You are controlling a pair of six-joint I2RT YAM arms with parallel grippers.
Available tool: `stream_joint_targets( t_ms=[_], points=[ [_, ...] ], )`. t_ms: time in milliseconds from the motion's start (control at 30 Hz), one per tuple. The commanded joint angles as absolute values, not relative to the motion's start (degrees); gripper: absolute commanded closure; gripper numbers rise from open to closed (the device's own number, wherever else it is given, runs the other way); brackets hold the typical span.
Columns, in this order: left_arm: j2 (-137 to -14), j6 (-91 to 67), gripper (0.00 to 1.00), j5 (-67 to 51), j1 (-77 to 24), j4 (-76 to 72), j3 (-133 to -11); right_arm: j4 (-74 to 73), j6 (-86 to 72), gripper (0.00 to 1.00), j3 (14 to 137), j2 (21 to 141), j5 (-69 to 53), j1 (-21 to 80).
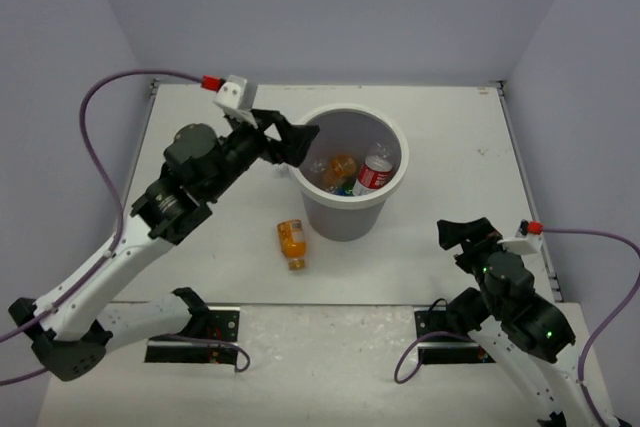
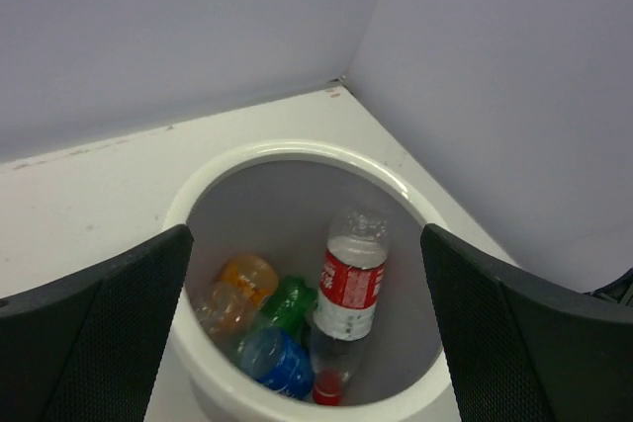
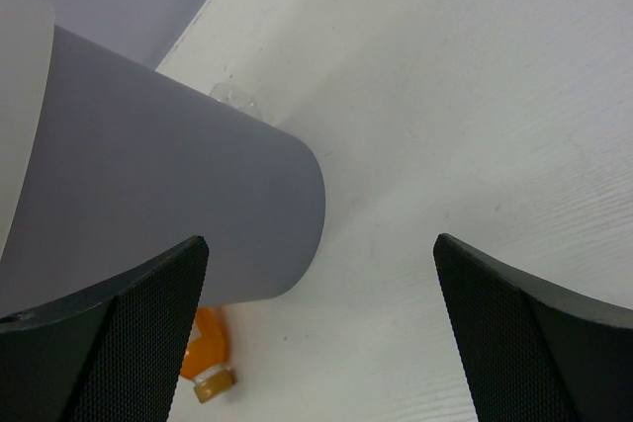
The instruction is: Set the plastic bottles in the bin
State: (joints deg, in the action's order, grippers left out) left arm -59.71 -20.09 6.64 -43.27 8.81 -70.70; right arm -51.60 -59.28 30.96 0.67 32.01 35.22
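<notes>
**Bin** [image 1: 345, 219]: upright near the middle of the desk [image 1: 450, 147], slightly toward its far edge.

**Contents, left wrist view:** red-label bottle [image 2: 351, 284] leaning against the wall; binned orange bottle [image 2: 237, 289], green bottle [image 2: 287, 303] and blue-label bottle [image 2: 277, 363] at the bottom. The top view shows only the red-label bottle [image 1: 375, 174] and the binned orange bottle [image 1: 340, 167] clearly.

**Loose orange bottle** [image 1: 291, 243]: on its side on the desk, just beside the bin's base, toward the near edge. My right wrist view catches it [image 3: 203, 363] past the bin wall [image 3: 168, 185]; the left wrist view does not.

**My left gripper** [image 1: 300, 147]: over the bin's left rim, fingers spread wide, holding nothing [image 2: 305, 234].

**My right gripper** [image 1: 465, 235]: near the desk's right near corner, well apart from the bin, fingers wide, empty [image 3: 318, 242].
</notes>
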Motion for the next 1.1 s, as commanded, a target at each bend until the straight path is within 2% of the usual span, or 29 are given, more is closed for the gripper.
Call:
stream_joint_targets(
  t_ms=[0,100,333,533,733,867,967,1067],
  points=[
    [-46.2,-25.01,0.0,18.44,-43.51,10.55,-58.32,-51.59,-59.06,0.01,32.52,0.97,33.13,35.24],
    [-41.38,-31.76,0.0,21.03,-43.51,12.04,-47.4,-51.68,-59.14,0.01,32.52,1.37,33.4,35.24],
    [-42.19,-49.37,0.0,21.67,-43.45,15.48,-30.83,-52.12,-59.94,0.01,32.75,1.7,33.36,35.24],
    [-50.05,-49.44,0.0,12.98,-43.51,6.51,-24.68,-52.03,-60.9,0.01,32.33,2.59,34.67,35.24],
    [-62.38,-46.85,0.0,4.03,-43.51,-2.85,-25.25,-51.96,-61.5,0.01,31.92,4.93,35.42,35.24],
    [-67.69,-47.26,0.0,4.27,-43.51,-5.17,-25.09,-49.21,-61.1,0.01,30.76,6.4,34.88,35.24],
    [-68.62,-47.46,0.07,5.5,-43.51,-5.15,-25.31,-48.34,-60.82,0.01,30.32,7.32,34.73,35.24],
    [-67.74,-47.46,0.29,7.29,-43.51,-4.05,-25.4,-48.34,-60.82,0.01,30.05,8.25,35.16,35.24]
  ],
)
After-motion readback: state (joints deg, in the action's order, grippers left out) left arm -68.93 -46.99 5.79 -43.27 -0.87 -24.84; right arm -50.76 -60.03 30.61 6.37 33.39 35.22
